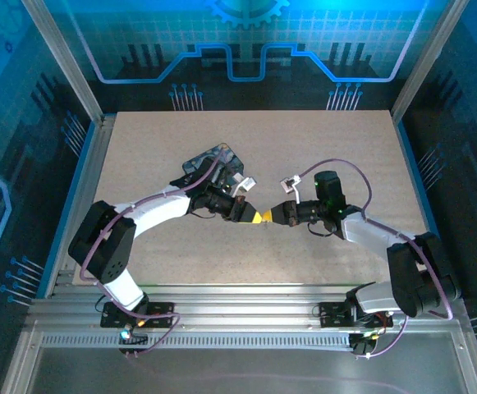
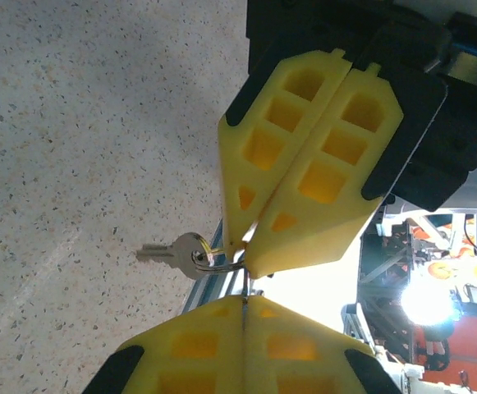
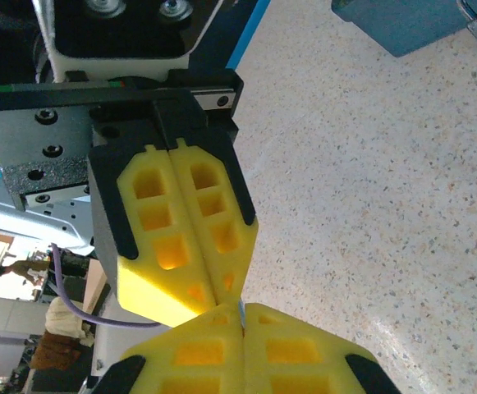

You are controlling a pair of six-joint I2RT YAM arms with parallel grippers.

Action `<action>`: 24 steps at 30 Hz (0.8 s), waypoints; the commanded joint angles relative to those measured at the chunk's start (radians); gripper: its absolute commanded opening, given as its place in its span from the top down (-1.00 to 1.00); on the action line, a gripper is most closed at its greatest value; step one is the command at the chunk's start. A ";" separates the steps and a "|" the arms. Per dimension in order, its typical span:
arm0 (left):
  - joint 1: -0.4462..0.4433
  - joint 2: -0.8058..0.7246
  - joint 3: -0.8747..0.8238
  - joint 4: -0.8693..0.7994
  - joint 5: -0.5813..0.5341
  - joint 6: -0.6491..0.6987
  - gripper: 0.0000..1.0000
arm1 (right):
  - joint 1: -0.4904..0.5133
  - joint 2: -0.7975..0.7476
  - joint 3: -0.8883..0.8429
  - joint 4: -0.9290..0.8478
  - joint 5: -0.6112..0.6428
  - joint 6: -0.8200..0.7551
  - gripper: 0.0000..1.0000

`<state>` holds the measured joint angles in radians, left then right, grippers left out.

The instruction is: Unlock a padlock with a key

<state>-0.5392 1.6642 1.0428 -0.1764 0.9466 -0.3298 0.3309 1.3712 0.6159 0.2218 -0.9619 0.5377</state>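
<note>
Key (image 2: pixel 175 253) hangs from a thin ring (image 2: pixel 222 265), just to the side of where my two pairs of fingers meet tip to tip above the surface (image 1: pixel 181 139). Left fingers (image 2: pixel 222 324) are pressed together, with a thin sliver of metal showing in the seam at their tips. Right fingers (image 2: pixel 328 230) are together too, and the ring runs in right at their tips. I cannot tell which pair actually pinches the ring. A blue box (image 3: pixel 402 25) sits on the surface well beyond the fingers.
</note>
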 commanded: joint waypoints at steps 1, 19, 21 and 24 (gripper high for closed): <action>0.004 -0.018 -0.005 0.054 0.018 0.012 1.00 | 0.017 -0.015 -0.024 0.098 -0.067 0.041 1.00; 0.015 -0.044 -0.056 0.171 0.085 -0.042 1.00 | 0.017 -0.059 -0.053 0.132 -0.065 0.050 0.67; 0.015 -0.047 -0.057 0.172 0.090 -0.042 1.00 | 0.017 -0.063 -0.053 0.135 -0.063 0.053 0.72; 0.016 -0.048 -0.055 0.165 0.092 -0.036 1.00 | 0.015 -0.069 -0.052 0.129 -0.058 0.051 0.77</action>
<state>-0.5297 1.6428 0.9981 -0.0357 1.0122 -0.3672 0.3336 1.3182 0.5587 0.3267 -0.9886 0.5953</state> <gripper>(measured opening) 0.038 0.119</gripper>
